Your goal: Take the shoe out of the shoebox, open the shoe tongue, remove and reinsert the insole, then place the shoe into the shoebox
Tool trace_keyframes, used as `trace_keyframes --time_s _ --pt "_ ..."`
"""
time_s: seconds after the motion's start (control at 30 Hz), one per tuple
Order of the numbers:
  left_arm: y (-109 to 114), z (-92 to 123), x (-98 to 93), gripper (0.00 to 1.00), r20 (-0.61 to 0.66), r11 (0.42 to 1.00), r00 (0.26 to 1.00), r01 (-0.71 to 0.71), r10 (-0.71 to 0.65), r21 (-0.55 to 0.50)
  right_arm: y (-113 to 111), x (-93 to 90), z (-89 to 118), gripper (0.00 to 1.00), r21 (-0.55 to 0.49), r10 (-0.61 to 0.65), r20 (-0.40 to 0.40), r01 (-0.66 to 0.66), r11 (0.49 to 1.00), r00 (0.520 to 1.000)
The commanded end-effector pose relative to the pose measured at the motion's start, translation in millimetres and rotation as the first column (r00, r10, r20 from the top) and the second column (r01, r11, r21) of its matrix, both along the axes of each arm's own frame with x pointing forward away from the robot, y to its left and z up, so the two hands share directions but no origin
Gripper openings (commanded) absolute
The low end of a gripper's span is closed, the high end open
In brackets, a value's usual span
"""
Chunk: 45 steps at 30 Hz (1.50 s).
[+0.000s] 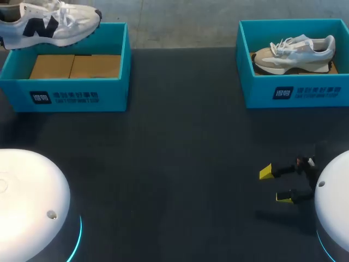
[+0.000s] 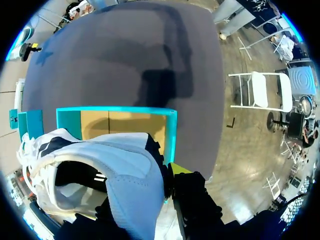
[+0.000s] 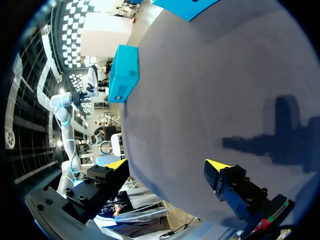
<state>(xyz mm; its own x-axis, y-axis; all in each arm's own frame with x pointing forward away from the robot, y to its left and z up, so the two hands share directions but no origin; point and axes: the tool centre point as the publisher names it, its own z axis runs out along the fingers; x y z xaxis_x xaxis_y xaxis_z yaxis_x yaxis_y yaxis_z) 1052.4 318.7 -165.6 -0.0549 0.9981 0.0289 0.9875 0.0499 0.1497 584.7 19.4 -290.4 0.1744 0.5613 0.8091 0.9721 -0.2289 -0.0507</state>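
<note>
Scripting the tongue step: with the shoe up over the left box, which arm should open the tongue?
Right. The left tool is shut on the white shoe, holding it above the left shoebox, so it's occupied. The right tool is open and empty, though far from the shoe.

My left arm (image 1: 30, 191) and right arm (image 1: 335, 202): glossy white domes, cyan light rings at base. Right gripper (image 1: 274, 184): black blocky fingers (image 3: 240, 187), recessed screws, yellow wedge tips, red-green marks behind.
</note>
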Motion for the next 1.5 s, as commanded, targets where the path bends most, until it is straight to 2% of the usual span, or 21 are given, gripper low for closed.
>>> trace_keyframes --time_s 0.03,0.23,0.5,0.83,1.5 --pt "-1.4 -5.4 16.1 0.00 -0.015 1.000 1.000 -0.002 0.002 0.010 -0.6 -3.2 2.2 1.00 -0.002 -0.003 0.002 0.003 1.000 1.000" --pt "-1.4 -10.9 24.0 0.00 -0.013 1.000 1.000 0.014 -0.014 0.009 -0.6 -3.2 2.2 1.00 -0.002 -0.003 0.002 0.003 1.000 1.000" --pt "-1.5 -31.7 25.6 0.00 -0.029 0.999 0.998 0.047 -0.047 -0.012 -0.6 -3.2 2.2 1.00 -0.002 -0.003 0.002 0.003 1.000 1.000" --pt "-7.9 -52.1 26.9 0.00 0.013 0.997 0.997 0.077 -0.077 0.028 -0.6 -3.2 2.2 1.00 -0.002 -0.003 0.002 0.003 1.000 1.000" --pt "-8.7 -89.3 39.6 0.00 -0.011 0.995 0.997 0.072 -0.071 0.064 -0.6 -3.2 2.2 1.00 -0.002 -0.003 0.002 0.003 1.000 1.000"
